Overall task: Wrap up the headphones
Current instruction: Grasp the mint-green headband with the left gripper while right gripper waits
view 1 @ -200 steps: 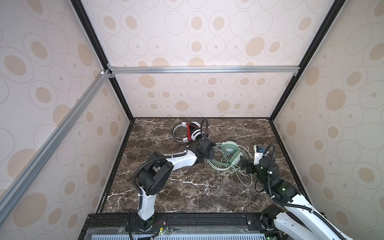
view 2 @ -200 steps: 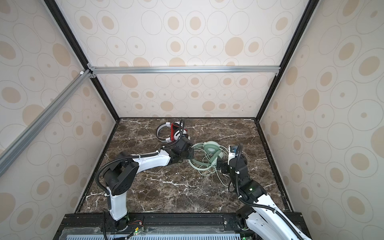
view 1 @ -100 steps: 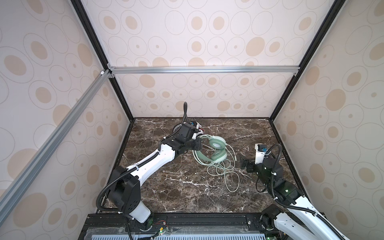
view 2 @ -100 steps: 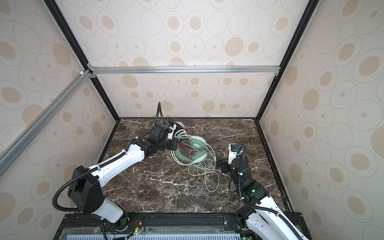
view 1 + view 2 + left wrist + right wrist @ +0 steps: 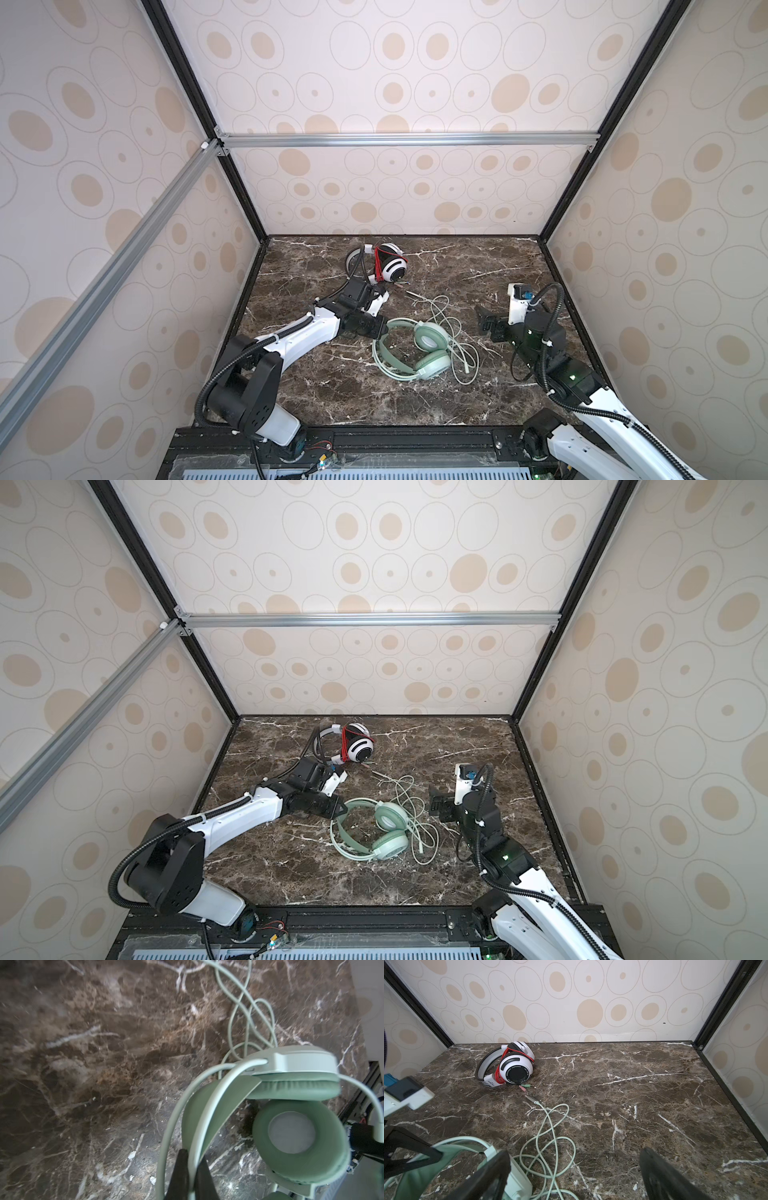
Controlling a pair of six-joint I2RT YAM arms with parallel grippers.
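Lettering on the white headphones (image 5: 510,1064)
In the right wrist view, the ring around the black ear cup (image 5: 517,1073) reads "EDUCATIONAL EARPHONES". The rest of that ring, and the print on the white slider (image 5: 491,1082) beside it, is too small to read.

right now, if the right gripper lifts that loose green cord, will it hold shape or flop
Likely floppy: the green cord lies in slack crossing loops, so it should sag and trail. It looks thin, so it may slip from a loose pinch. It joins the green headphones, so pulling could tug them.
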